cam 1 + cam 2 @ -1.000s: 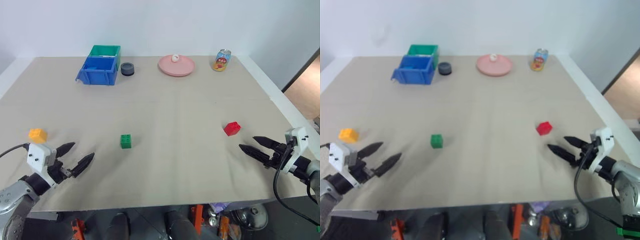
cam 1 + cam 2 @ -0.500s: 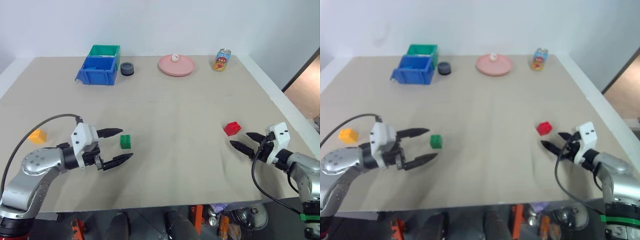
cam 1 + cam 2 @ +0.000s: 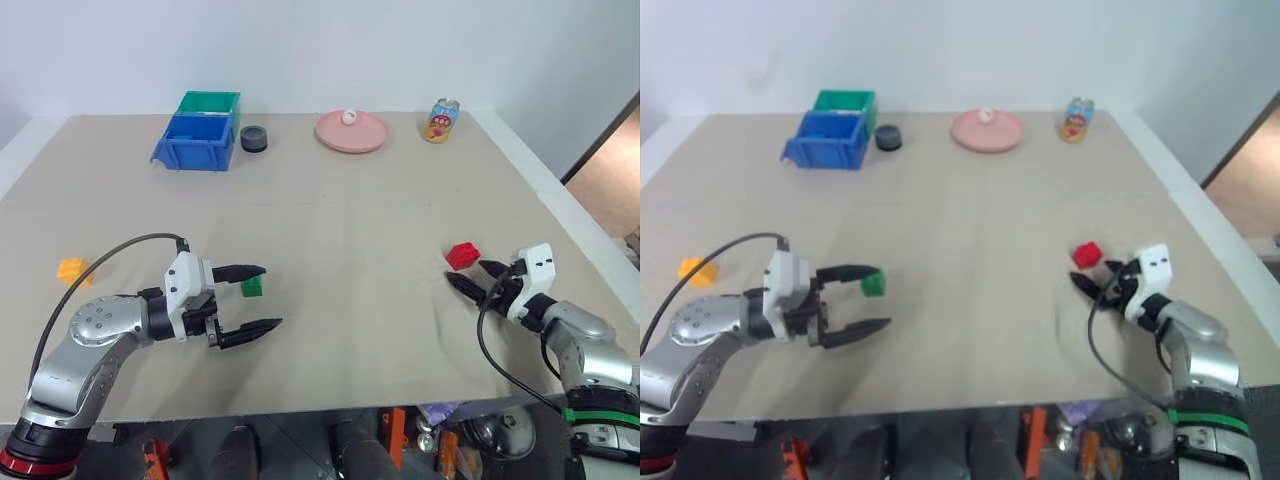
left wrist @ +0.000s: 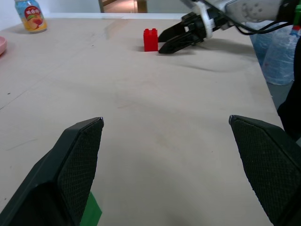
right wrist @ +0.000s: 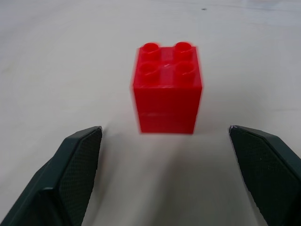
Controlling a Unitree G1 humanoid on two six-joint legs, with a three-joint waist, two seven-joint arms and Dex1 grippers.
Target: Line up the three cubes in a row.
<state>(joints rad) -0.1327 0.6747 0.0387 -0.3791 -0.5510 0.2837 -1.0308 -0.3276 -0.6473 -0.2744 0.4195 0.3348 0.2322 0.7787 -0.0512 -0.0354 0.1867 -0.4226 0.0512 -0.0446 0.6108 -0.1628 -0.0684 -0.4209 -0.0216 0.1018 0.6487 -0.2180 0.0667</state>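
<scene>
Both your arms have closed in on their targets within the last second. Your left gripper [image 3: 247, 297] has swung in from the table's near left edge and now hovers near the green cube [image 3: 252, 287], fingers spread wide, the far one partly hiding it. Your right gripper [image 3: 474, 279] has crept forward until the red cube [image 5: 167, 88] sits squarely ahead of its parted fingers. Nothing is gripped yet. The orange cube [image 3: 71, 270] lies well off to the left, so the row is not yet begun
</scene>
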